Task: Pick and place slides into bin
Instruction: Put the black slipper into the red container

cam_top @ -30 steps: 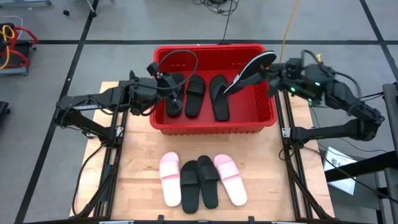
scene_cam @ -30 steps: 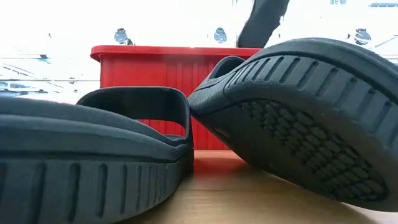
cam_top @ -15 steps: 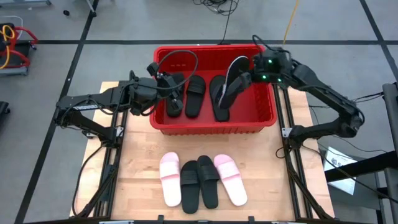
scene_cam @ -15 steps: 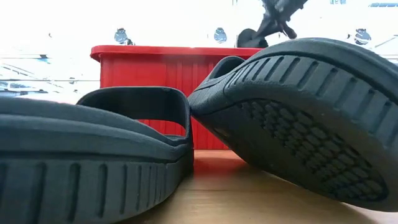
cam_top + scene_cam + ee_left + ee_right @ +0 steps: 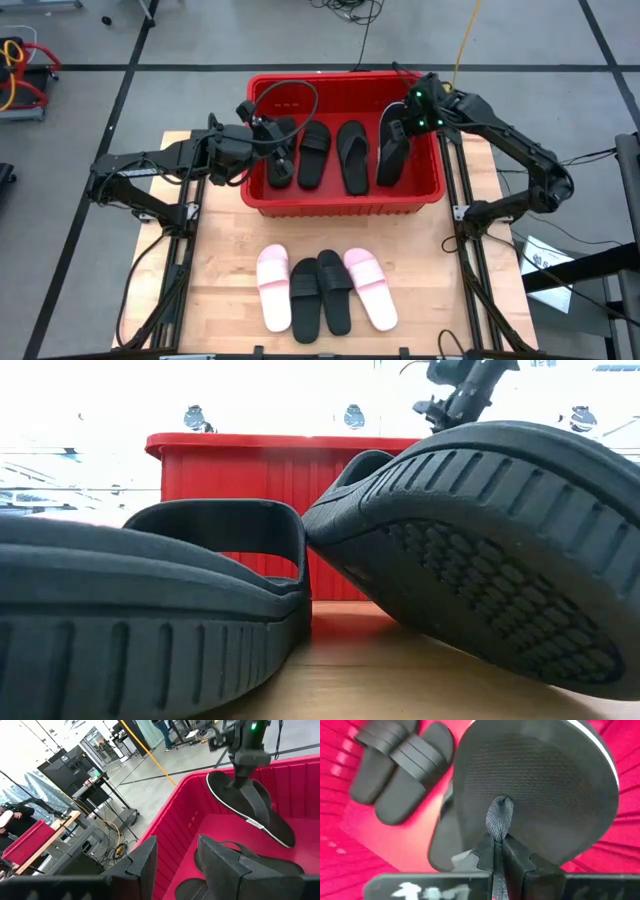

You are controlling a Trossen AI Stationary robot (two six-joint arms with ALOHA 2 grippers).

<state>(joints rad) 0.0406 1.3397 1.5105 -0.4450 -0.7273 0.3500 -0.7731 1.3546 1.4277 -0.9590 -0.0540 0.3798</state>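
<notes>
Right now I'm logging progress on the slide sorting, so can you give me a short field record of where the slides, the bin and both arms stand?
bin: red crate at the table's far side
slides in bin: two black band slides, one black flip-flop lying flat
slide in hand: black flip-flop over the bin's right end, strap pinched by right gripper, fingers shut
left gripper: open over the bin's left end, holding nothing
slides on table: pink pair flanking black pair, near edge
</notes>
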